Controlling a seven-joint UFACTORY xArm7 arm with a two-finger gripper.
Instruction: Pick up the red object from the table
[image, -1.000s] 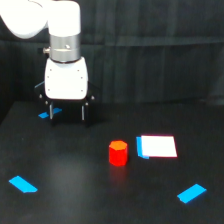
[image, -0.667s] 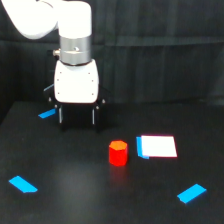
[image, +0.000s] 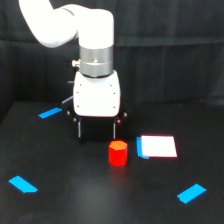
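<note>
I am viewing the red object (image: 118, 152), a stubby bright red-orange cylinder with a faceted top, standing upright on the counter (image: 100, 200), a flat matte black surface. The gripper (image: 96, 130) is hanging behind it and slightly toward the exterior view's left, with a smooth white rounded body under a grey metallic wrist collar. Its two dark fingers (image: 79, 129) are pointing down, spread apart and released, holding nothing. The red object is sitting just in front of the finger on the exterior view's right, not between the two. A flat white rectangular card (image: 158, 146) with a blue edge is lying just beside the cylinder on the exterior view's right. Blue tape strips (image: 22, 184) are lying flat elsewhere on the counter.
</note>
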